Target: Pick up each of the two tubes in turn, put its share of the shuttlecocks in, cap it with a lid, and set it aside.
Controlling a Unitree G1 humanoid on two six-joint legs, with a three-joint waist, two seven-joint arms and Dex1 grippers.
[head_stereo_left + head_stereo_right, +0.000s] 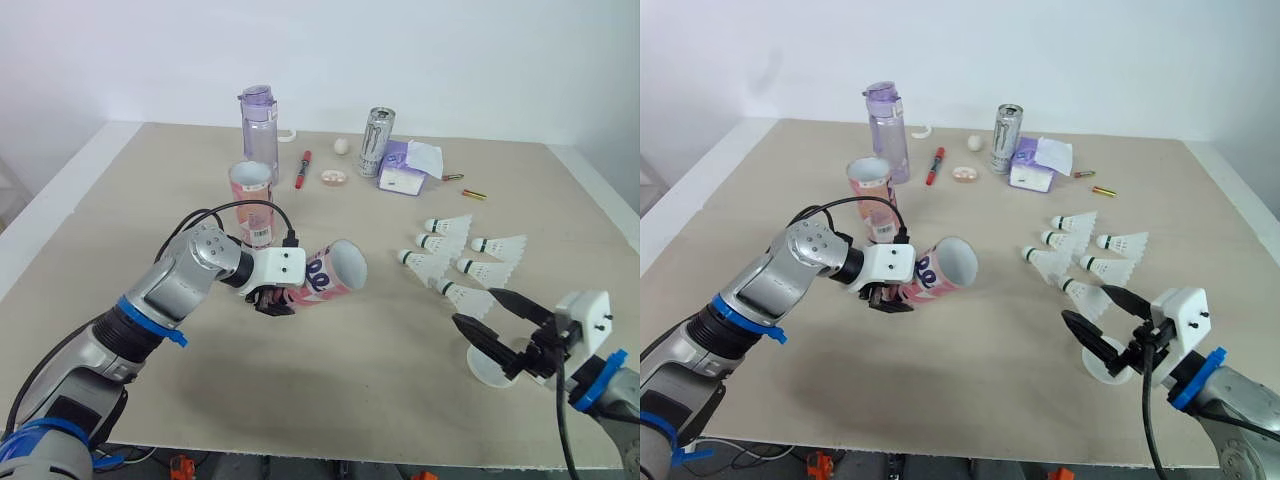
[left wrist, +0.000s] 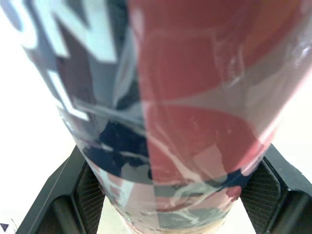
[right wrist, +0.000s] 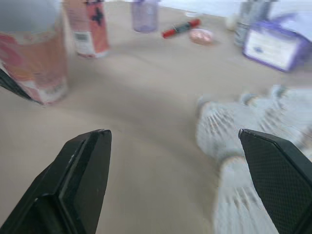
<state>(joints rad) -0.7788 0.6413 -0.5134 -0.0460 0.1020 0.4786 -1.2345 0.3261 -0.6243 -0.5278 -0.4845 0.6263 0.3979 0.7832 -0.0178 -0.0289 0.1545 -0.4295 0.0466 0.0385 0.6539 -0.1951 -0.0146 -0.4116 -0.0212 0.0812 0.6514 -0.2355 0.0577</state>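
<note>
Head view: left fingers [image 1: 268,300] gripped the tube [image 1: 335,272], tipped over with its mouth facing 3 o'clock toward the shuttlecocks [image 1: 455,255]. My guess is that was for easy loading. The second tube [image 1: 250,195] stood upright at 11 o'clock from it. Right fingers [image 1: 485,342] were spread apart above a lid [image 1: 488,372] on the bench [image 1: 350,390].
Left wrist: pads [image 2: 90,192] squeezed the tube wall from both sides.
Right wrist: fingers wide, holding nothing, shuttlecocks just ahead.

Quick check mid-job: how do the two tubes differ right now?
The held tube is off the table, clamped by the left gripper; the standing tube rests on the table, ungripped. The held tube is tipped on its side, mouth toward the shuttlecocks; the standing tube is upright by the purple bottle. Both are pink-printed and uncapped.
</note>
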